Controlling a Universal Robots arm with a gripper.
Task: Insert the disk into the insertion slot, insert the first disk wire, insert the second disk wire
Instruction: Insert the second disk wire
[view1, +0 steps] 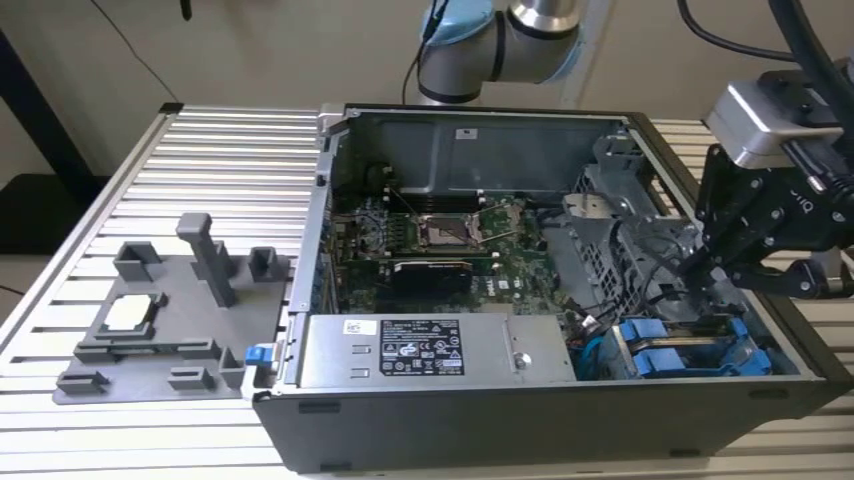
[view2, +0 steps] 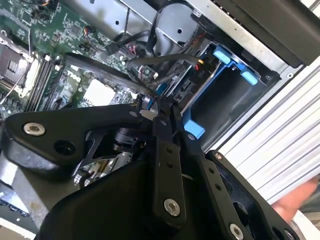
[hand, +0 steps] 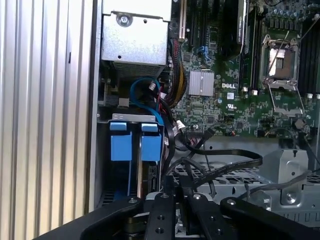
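The disk (view1: 678, 350) sits in the slot (view1: 694, 362) at the lower corner of the open case (view1: 534, 420) on the exterior view's right, roughly at 4 o'clock from the motherboard (view1: 441, 240). Its blue carrier tabs stand side by side at the slot's mouth, and its long axis runs down into the bay, away from the tabs; in the first wrist view the tabs (hand: 135, 142) lie just beside the case wall, with the disk's body mostly hidden below them.

The gripper (view1: 694, 268) hangs over the drive cage (view1: 614, 240), at about 12 o'clock from the disk in the exterior view. In the second wrist view its fingers (view2: 162, 112) are drawn together at the tips, close to a dark cable (view2: 165, 62); whether they pinch that cable or a connector cannot be told.

The case lies on its side on a ribbed aluminium table (view1: 200, 150). At 9 o'clock from the case a grey fixture (view1: 167, 320) with upright posts rests on the table. A beige wall stands behind, with the arm's base joint (view1: 501, 45) at 12 o'clock.

Inside the case, the grey power supply (view1: 427, 350) lies just beside the slot, toward the exterior view's left. Black and blue cables (hand: 200, 160) loop between the motherboard and the slot, crossing the space above the cage and crowding the gripper's reach.
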